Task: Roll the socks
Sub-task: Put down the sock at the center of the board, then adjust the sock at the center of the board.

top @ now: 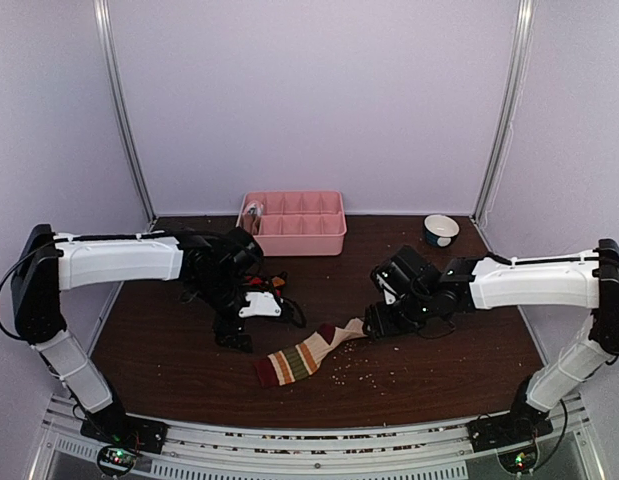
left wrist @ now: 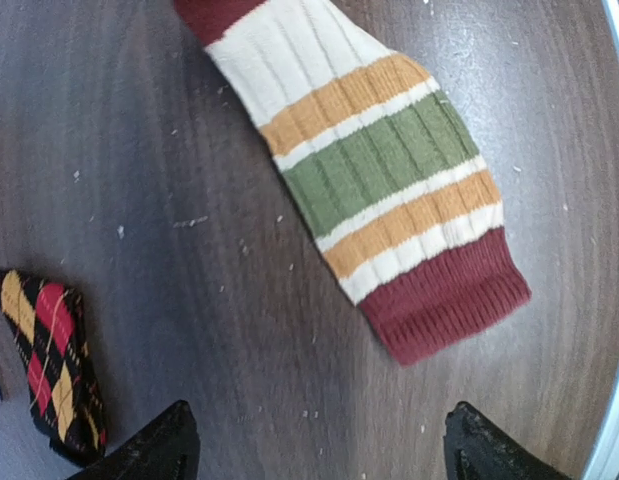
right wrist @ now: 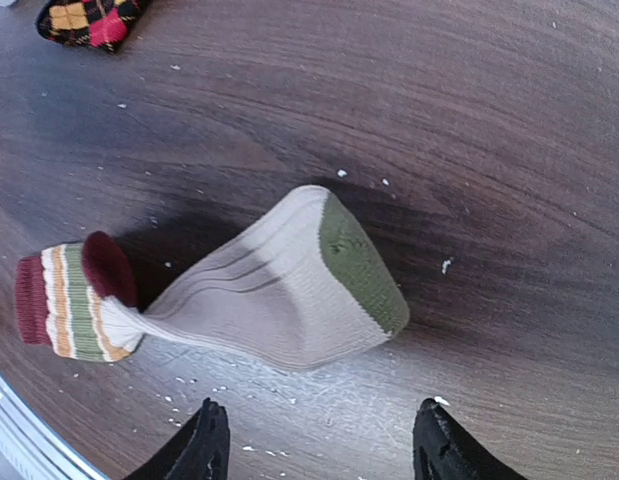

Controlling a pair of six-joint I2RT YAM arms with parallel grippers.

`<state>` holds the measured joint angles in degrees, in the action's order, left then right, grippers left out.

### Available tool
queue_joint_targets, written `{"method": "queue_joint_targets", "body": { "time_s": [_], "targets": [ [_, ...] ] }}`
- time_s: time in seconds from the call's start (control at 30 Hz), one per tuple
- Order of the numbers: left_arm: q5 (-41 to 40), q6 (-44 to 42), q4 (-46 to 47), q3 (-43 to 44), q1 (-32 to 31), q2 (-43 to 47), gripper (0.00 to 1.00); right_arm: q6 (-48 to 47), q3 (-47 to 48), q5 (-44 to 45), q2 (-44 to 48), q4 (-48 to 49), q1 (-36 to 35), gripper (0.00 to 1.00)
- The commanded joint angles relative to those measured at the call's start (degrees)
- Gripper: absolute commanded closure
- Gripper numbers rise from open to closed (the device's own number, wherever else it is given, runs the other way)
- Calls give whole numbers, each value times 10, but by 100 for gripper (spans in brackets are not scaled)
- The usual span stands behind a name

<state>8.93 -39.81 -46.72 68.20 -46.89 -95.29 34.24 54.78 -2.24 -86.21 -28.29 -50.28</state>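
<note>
Set to roll, both gaping empty: my right gripper (right wrist: pixel 319 425) over the striped sock (right wrist: pixel 279 290) at its toe, left gripper (left wrist: pixel 319 420) by its cuff

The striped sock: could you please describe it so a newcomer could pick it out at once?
On the dark wooden table, in front of the pink tray, the striped sock lies toward the near edge. Unlike the black argyle sock nearby, it has cream, orange and green bands and a maroon cuff.

Striped sock (top: pixel 301 357) on the table (top: pixel 449 365) between left gripper (top: pixel 234 340) and right gripper (top: pixel 374 322) (pink tray (top: pixel 299 243) behind)
</note>
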Motion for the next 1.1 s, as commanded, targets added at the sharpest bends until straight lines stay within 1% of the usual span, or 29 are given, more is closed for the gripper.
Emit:
{"method": "queue_joint_targets", "body": {
  "time_s": [0.0,0.13,0.23,0.33,0.43,0.53,0.6,0.73,0.9,0.97,1.07],
  "targets": [
    [-33,4,75,-33,-39,-16,14,-14,23,30,-35,-42,22,38],
    [-94,1,134,-68,-76,-33,18,29,21,15,-55,-25,50,39],
    [-113,4,150,-70,-79,-48,21,73,17,-15,-70,10,59,40],
    [-144,4,169,-78,-79,-57,22,119,16,-57,-91,60,59,44],
    [-180,7,177,-92,-79,-62,25,167,15,-79,-103,112,58,58],
    [-193,7,176,-113,-79,-57,27,211,16,-100,-108,168,59,73],
    [-196,7,176,-129,-79,-50,29,231,18,-101,-105,191,56,80],
    [-195,10,166,-157,-79,-32,32,252,37,-64,-91,180,53,100],
    [-162,24,127,-176,-79,1,31,272,61,46,-52,107,37,100],
    [-143,30,110,-177,-79,17,30,288,74,97,-37,74,15,100],
    [-91,37,90,-177,-79,35,30,330,99,177,-17,4,-23,100]
  ]
}}
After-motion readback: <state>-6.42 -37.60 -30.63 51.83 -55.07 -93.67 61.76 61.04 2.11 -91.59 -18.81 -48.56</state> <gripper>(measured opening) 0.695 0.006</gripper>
